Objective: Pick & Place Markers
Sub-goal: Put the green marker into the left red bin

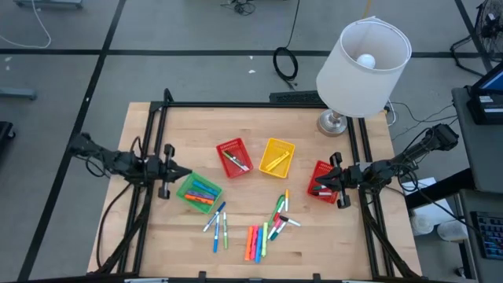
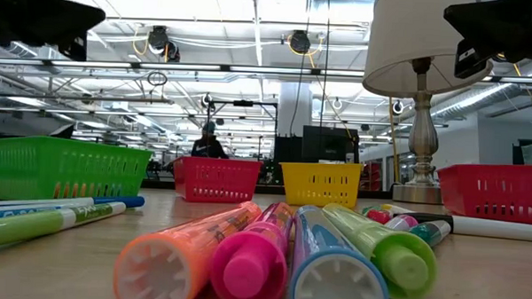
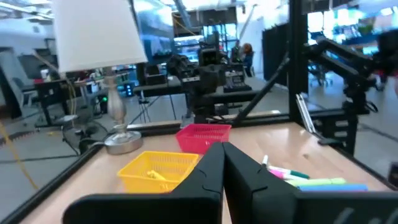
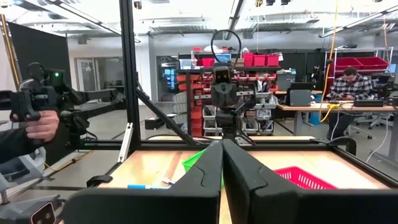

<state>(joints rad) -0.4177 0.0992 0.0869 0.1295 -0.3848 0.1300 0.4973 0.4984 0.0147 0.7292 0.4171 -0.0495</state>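
Low view, nearest the lens: four fat markers [image 2: 271,256] lie cap-end toward the camera in the lower centre — orange, pink, blue, green, side by side and touching. More markers lie at lower left, in front of the green basket [image 2: 61,167]. Farther back, mid-frame: a red basket [image 2: 217,179], yellow basket [image 2: 322,183] and a second red basket [image 2: 500,191] at the right edge. Lamp [image 2: 424,128] stands behind, upper right.

High view: loose markers sit in the lower centre of the counter [image 1: 259,126], in three scattered groups. Green basket left of centre holds several markers; the red basket and yellow basket in mid-frame each hold some too.

Left tool [image 1: 186,174] hangs at mid-left, its tip at the green basket's left edge, fingers pressed together, nothing between them. Right tool [image 1: 318,185] hangs at mid-right, over the right-hand red basket, fingers likewise closed, holding nothing.

Right wrist view: a person's hand [image 4: 37,124] holds a dark device at mid-left; another person sits at a desk at far right.
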